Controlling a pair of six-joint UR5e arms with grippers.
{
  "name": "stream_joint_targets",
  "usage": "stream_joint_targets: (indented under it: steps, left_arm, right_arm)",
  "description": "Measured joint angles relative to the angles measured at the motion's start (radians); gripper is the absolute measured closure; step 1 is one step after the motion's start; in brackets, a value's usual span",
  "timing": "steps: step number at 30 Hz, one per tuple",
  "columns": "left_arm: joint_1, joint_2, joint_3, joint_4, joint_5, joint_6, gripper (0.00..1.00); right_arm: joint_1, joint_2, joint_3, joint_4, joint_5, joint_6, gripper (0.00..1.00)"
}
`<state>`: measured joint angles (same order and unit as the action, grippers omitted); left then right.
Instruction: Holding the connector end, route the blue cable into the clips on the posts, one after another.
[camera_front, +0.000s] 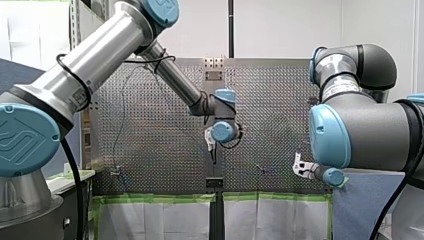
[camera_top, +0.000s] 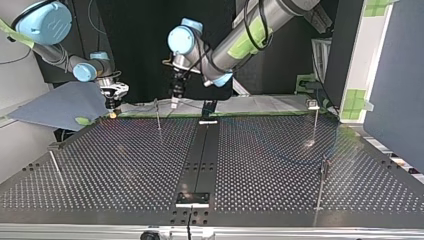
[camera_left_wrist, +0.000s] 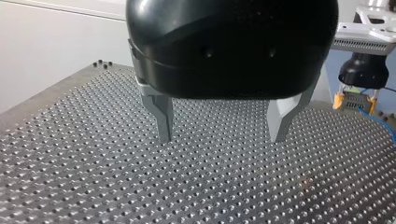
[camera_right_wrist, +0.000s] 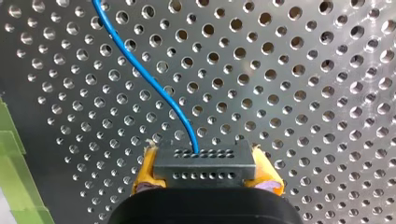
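Observation:
A black connector (camera_right_wrist: 203, 168) sits between the yellow pads (camera_right_wrist: 144, 175) of my right gripper (camera_right_wrist: 205, 179), which is shut on it just above the perforated table (camera_right_wrist: 299, 84). The blue cable (camera_right_wrist: 144, 77) leaves the connector and curves away across the plate. In the top view my right gripper (camera_top: 114, 102) hangs at the far left edge of the table. My left gripper (camera_left_wrist: 223, 135) is open with nothing between its metal fingers (camera_left_wrist: 163, 119), hovering over the plate; beside it shows my right gripper (camera_left_wrist: 357, 93) with the connector and a bit of blue cable (camera_left_wrist: 384, 125).
Thin posts with clips stand on the plate: one near my left gripper (camera_top: 157, 114), two at the top view's right (camera_top: 315, 120) (camera_top: 322, 182), and a leaning one at its left (camera_top: 55, 167). A black strip (camera_top: 200, 155) runs down the table's middle. A blue-grey panel (camera_top: 55, 107) lies beside my right gripper.

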<state>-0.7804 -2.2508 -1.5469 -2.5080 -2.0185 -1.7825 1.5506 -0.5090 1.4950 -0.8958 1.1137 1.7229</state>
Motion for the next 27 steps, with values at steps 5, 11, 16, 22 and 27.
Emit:
stream_joint_targets:
  steps: [5,11,16,22,27]
  left_arm:
    - [-0.004,0.046,-0.045,0.018,-0.002,-0.004,0.0]
    - [-0.005,0.108,-0.108,0.031,-0.001,-0.024,0.0]
    - [-0.007,0.155,-0.155,0.032,0.0,-0.029,0.0]
    - [-0.011,0.204,-0.204,0.03,0.001,-0.032,0.0]
    - [-0.012,0.243,-0.242,0.029,0.0,-0.035,0.0]
  right_arm:
    - [0.0,0.001,0.0,0.0,0.0,0.0,1.0]
    - [0.001,0.001,0.0,0.003,0.0,-0.002,1.0]
    - [-0.003,0.001,0.0,0.024,0.003,-0.022,1.0]
    - [-0.012,-0.001,0.002,0.059,0.004,-0.062,1.0]
    - [-0.018,-0.003,0.004,0.065,0.003,-0.081,1.0]
